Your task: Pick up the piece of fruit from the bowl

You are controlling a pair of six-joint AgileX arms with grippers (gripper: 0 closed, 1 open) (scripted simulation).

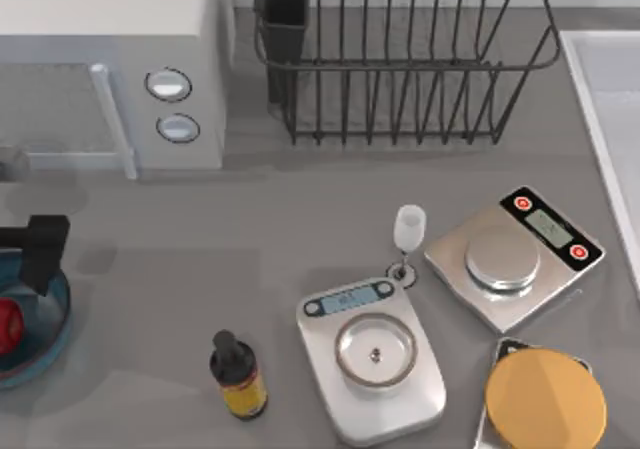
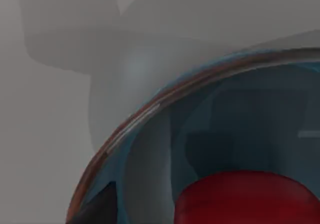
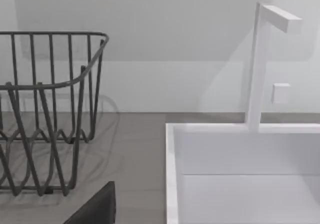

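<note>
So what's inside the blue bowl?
A red piece of fruit sits inside the bowl. The left gripper hangs over the bowl's rim, covering part of it; the bowl's far side is cut off.

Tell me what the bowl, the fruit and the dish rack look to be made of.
The bowl looks like glazed ceramic or tinted glass: teal, glossy, with a darker rim that catches light in the left wrist view. The fruit has a smooth, shiny red skin, apple-like. The dish rack looks like thin dark metal wire, possibly coated, since its finish is matte. The left end effector hangs over the bowl.

top: overhead, down | left wrist: close on bowl [image 2: 150, 109] | right wrist: toward sink [image 3: 240, 174]
</note>
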